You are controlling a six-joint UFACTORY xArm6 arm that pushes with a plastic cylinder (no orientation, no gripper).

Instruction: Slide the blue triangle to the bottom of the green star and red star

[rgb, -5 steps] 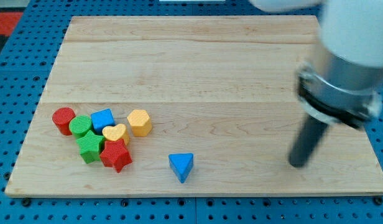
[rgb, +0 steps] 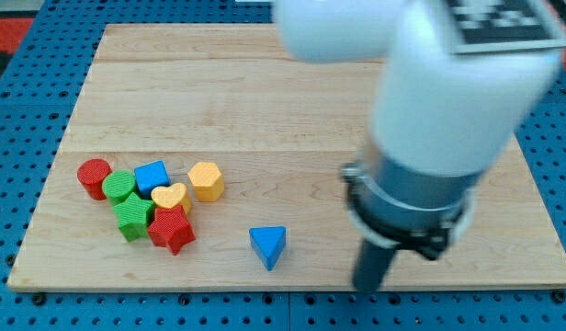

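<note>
The blue triangle (rgb: 267,245) lies near the view's bottom edge of the wooden board, right of a cluster of blocks. The green star (rgb: 133,217) and the red star (rgb: 171,229) sit side by side at the cluster's lower end, left of the triangle. My tip (rgb: 368,288) is at the board's bottom edge, to the right of the blue triangle and slightly lower, with a clear gap between them.
The cluster also holds a red cylinder (rgb: 94,176), a green cylinder (rgb: 118,187), a blue cube (rgb: 152,176), a yellow heart (rgb: 170,197) and a yellow hexagon (rgb: 206,180). The arm's bulky body (rgb: 448,110) covers the board's right part.
My tip has moved left and toward the view's bottom, closing in on the blue triangle's right side. No block has moved.
</note>
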